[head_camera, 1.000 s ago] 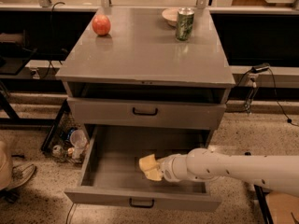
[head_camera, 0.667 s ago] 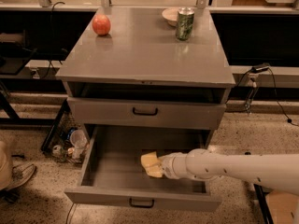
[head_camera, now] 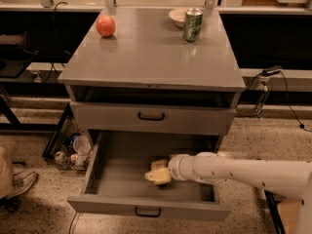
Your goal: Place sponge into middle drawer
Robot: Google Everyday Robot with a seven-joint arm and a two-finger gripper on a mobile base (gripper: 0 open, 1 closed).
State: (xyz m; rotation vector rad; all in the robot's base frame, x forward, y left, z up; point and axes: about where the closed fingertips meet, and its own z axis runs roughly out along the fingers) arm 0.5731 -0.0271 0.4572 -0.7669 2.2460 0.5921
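Note:
The pale yellow sponge [head_camera: 155, 177] is inside the open middle drawer [head_camera: 148, 209], low over its floor and a little right of centre. The drawer is the cabinet's lowest, pulled far out, with a small black bar handle. My gripper [head_camera: 161, 171] reaches in from the right on a thick white arm [head_camera: 234, 172] and is right at the sponge, with a cream part showing just above it. I cannot tell whether the sponge rests on the drawer floor or hangs just above it.
A closed drawer [head_camera: 151, 116] with a like handle sits above. On the grey cabinet top are a red apple [head_camera: 105, 26], a green can [head_camera: 193, 25] and a small bowl [head_camera: 176, 16]. A wire basket of clutter [head_camera: 70, 147] stands on the floor to the left.
The gripper and the sponge have shifted slightly within the drawer and sit a touch lower. The objects on the cabinet top have not moved.

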